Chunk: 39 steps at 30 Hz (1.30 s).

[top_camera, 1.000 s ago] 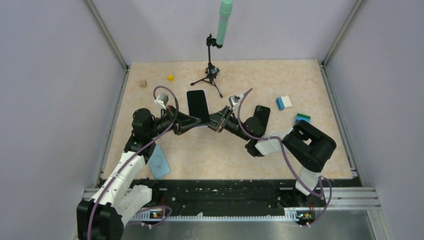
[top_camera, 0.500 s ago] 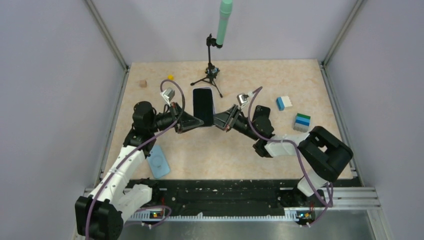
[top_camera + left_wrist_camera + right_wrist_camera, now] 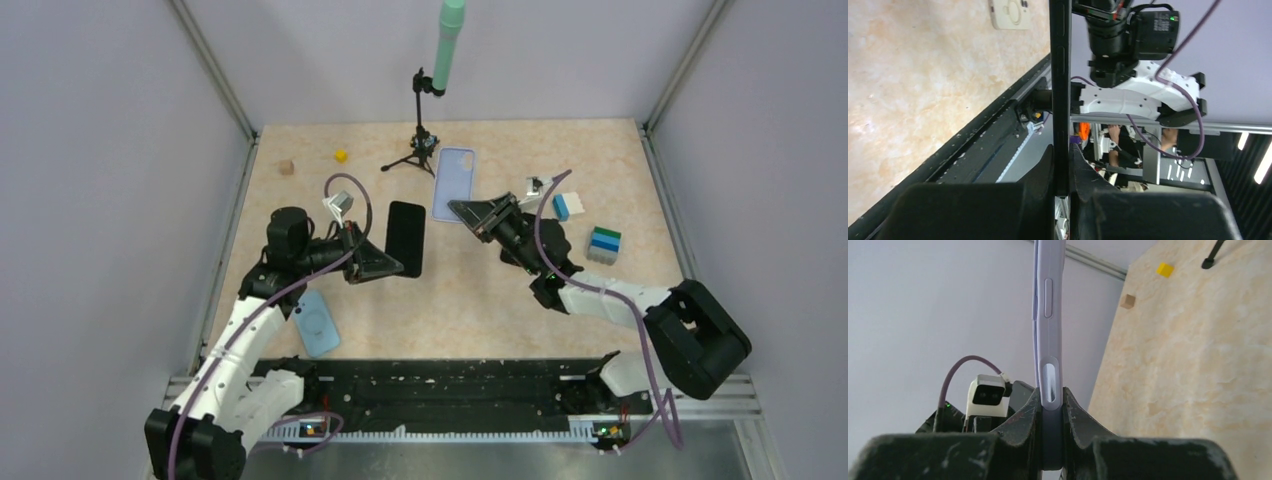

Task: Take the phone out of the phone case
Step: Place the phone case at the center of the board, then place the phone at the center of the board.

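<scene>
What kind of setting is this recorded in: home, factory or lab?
Most likely a lab test cell for robot recordings: a beige tabletop boxed in by plain walls with metal rails, a small tripod standing on it, and loose coloured blocks, probably props.

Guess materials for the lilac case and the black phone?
Case: probably soft silicone or TPU, matte; its edge bows slightly, buttons moulded in. Phone: rigid, dead-straight black edge with a faint sheen; metal or plastic, can't tell.
</scene>
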Motion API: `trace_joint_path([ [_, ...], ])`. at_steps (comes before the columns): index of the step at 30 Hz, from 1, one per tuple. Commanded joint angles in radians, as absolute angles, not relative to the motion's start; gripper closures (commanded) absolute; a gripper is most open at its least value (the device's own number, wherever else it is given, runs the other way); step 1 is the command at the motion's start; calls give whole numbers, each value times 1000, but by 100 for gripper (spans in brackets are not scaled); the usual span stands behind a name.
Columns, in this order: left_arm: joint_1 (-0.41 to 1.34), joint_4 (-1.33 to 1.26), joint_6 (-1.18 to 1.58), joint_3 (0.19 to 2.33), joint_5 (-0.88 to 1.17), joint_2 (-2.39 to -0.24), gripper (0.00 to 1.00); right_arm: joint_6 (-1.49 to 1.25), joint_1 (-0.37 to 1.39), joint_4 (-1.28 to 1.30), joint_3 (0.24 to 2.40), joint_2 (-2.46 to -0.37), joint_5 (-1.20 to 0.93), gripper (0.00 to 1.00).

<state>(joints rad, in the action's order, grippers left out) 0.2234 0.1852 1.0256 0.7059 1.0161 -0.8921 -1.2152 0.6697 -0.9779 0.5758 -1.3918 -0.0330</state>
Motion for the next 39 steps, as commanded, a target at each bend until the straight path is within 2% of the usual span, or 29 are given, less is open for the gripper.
trace_joint_path([
  [1,221,374,822,810,895,-861,100,-1122,670,-791,619,-1296,32,100],
  [6,219,426,707,867,602,-918,100,-1039,678,-599,648,-1269,14,100],
  [11,201,343,690,941,463,-1084,100,-1013,686,-636,666,-1345,69,100],
  [15,155,405,607,1054,530,-1221,100,-990,689,-670,756,-1490,8,100],
  [19,152,521,471,1140,383,-1308,100,-982,692,-665,858,-1659,-59,100],
  [25,144,544,428,1172,301,-1426,100,-998,697,-658,1056,-1907,-174,100],
  [33,127,530,414,1228,393,-1641,100,-1028,696,-848,1125,-2118,-175,100],
  [39,122,534,402,1262,342,-1730,100,-1067,696,-868,1152,-2195,-181,100],
])
